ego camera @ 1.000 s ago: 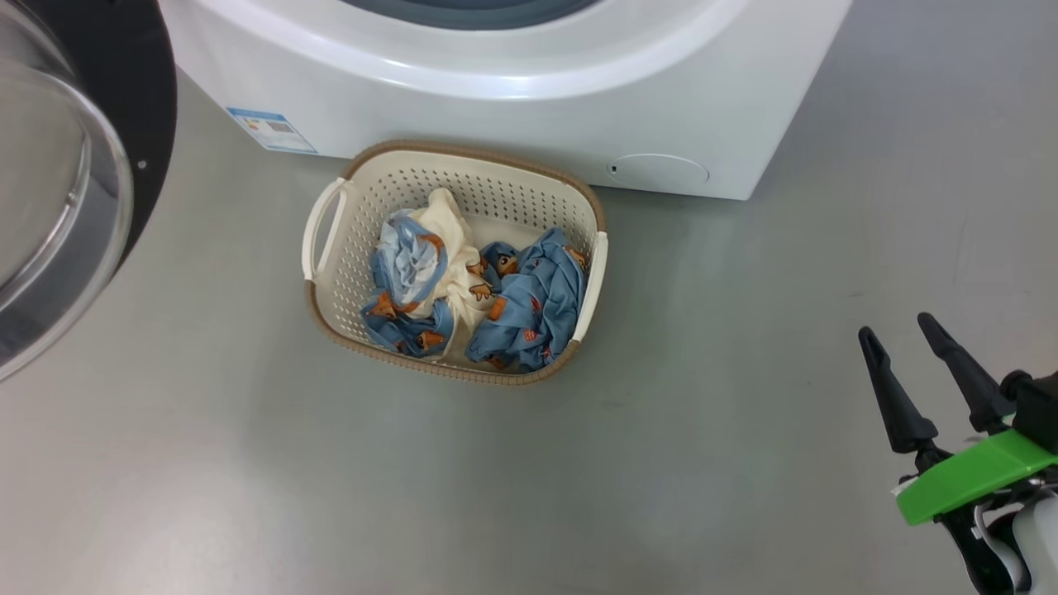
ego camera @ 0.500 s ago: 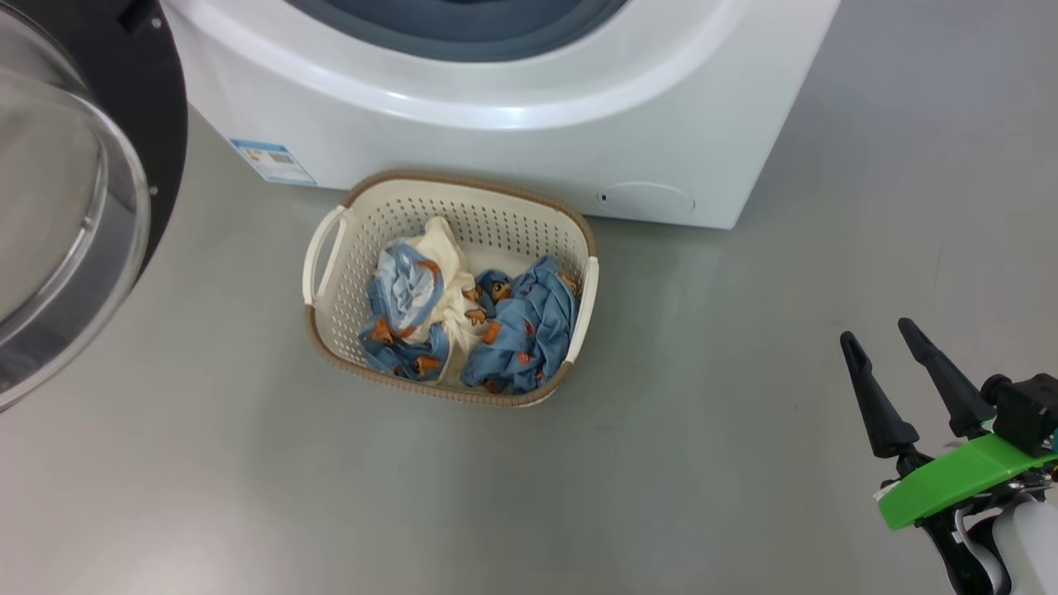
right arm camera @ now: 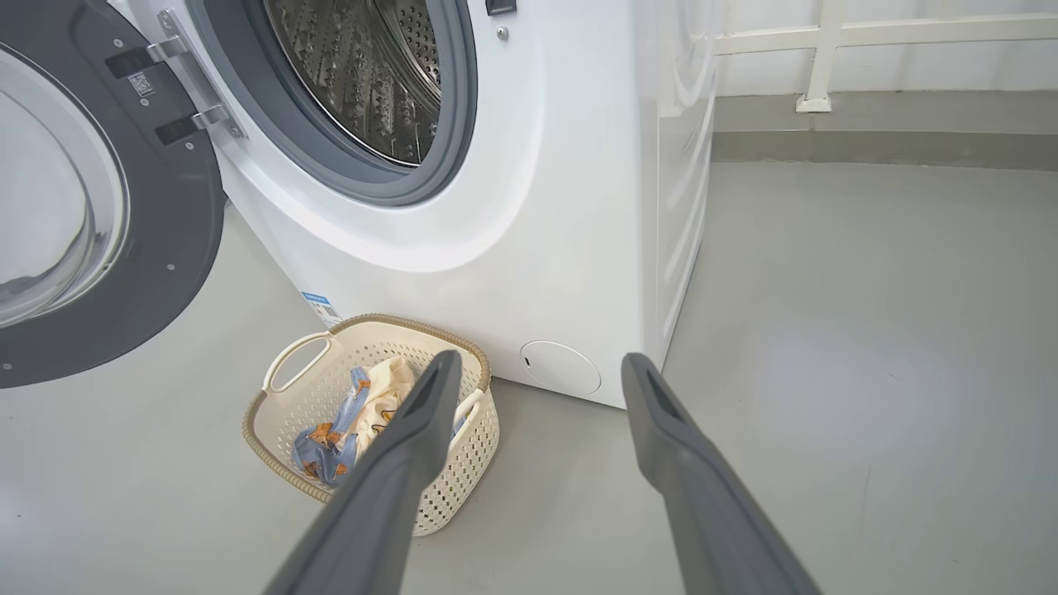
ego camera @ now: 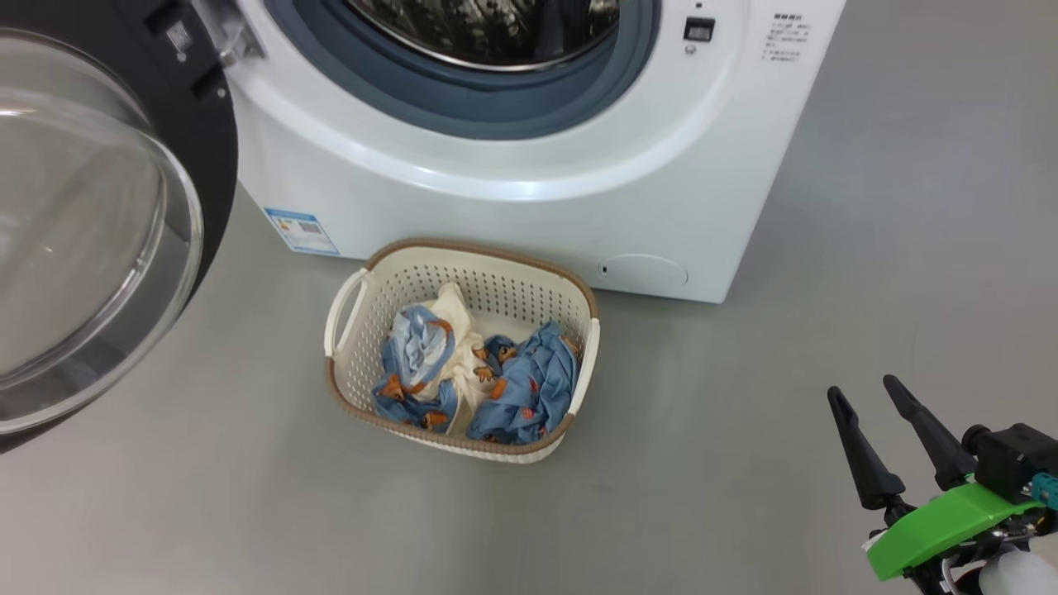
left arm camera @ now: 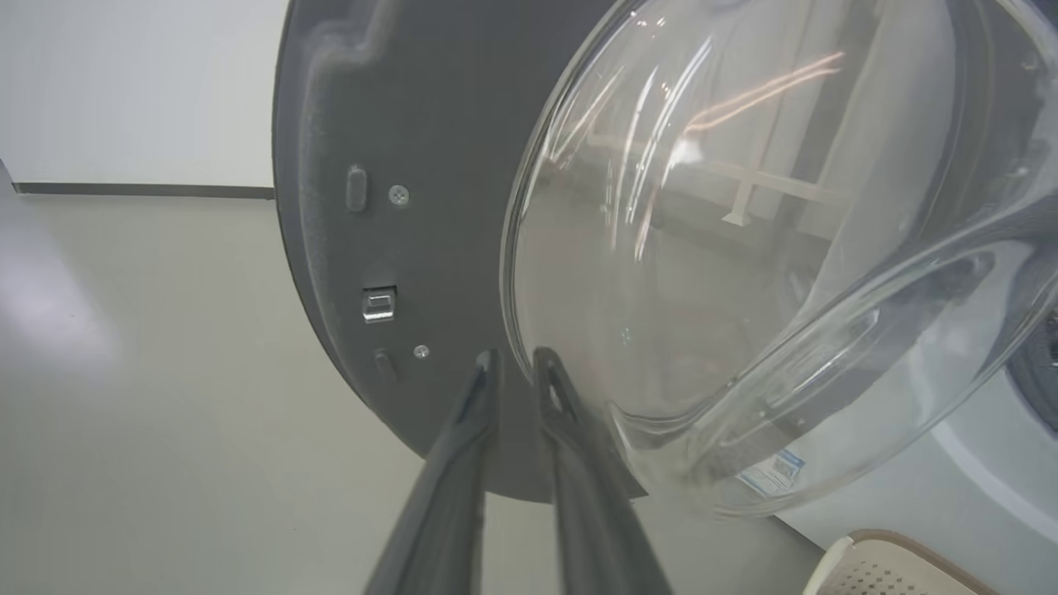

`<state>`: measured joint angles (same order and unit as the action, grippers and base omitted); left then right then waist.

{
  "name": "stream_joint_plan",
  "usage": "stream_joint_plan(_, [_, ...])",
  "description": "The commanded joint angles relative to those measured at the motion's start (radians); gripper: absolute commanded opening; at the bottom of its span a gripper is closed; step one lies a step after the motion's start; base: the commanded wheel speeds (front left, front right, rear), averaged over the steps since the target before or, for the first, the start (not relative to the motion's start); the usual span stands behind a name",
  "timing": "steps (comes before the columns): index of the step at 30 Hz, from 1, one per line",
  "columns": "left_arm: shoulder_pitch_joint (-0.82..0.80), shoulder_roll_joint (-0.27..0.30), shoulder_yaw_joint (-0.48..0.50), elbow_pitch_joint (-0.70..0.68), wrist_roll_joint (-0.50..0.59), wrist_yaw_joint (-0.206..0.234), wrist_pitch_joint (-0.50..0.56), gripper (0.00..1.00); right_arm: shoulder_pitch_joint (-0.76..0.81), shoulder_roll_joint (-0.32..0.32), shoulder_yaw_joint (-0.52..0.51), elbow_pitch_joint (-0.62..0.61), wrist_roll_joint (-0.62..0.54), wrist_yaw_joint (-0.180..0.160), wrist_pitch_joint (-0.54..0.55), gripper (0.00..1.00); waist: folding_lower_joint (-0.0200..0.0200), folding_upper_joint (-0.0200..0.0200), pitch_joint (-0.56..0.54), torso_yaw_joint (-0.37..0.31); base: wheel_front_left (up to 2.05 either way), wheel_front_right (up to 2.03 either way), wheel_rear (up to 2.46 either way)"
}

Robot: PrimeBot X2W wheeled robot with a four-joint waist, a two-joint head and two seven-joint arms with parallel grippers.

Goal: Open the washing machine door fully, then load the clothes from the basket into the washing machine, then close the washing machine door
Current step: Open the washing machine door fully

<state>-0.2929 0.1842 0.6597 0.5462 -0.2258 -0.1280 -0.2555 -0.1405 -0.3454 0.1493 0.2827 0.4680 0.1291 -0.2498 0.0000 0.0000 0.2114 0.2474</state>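
Two bits of writing show on the washing machine: a blue label sticker low at the front's left corner and a few lines of small print at its upper right, both too small for me to read. A tiny code tag sits by the door hinge. The washing machine door stands swung out to the left, glass bowl bulging toward me, with the steel drum and blue-grey seal exposed. The basket sits on the grey floor just in front of the machine, the clothes heaped inside, blue prints beside cream. Open floor lies wide to the right of the basket and in front of it. My left gripper points at the door's dark inner face beside the glass, jaws parted only a sliver, nothing between them. My right gripper hangs low right, well apart from the basket, jaws spread wide and empty.
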Motion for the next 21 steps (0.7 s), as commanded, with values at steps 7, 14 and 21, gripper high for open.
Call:
stream_joint_plan(7, [0.125,-0.001,-0.101,-0.152,-0.045,-0.002,-0.006,0.79,0.032,-0.004,0.013,-0.022,0.005,0.002,-0.012,1.00,0.0000,0.0000,-0.057,-0.014,0.00,0.00,0.00])
stream_joint_plan(14, [0.200,-0.041,-0.235,-0.285,-0.051,-0.003,-0.006,1.00,0.052,0.010,0.002,-0.026,0.005,0.002,-0.012,1.00,0.0000,0.0000,-0.081,-0.061,0.00,0.00,0.00])
stream_joint_plan(21, [0.238,-0.035,-0.355,-0.334,-0.047,-0.003,-0.006,1.00,0.059,0.024,-0.015,-0.030,0.001,0.002,-0.012,1.00,0.0000,0.0000,-0.092,-0.134,0.00,0.00,0.00])
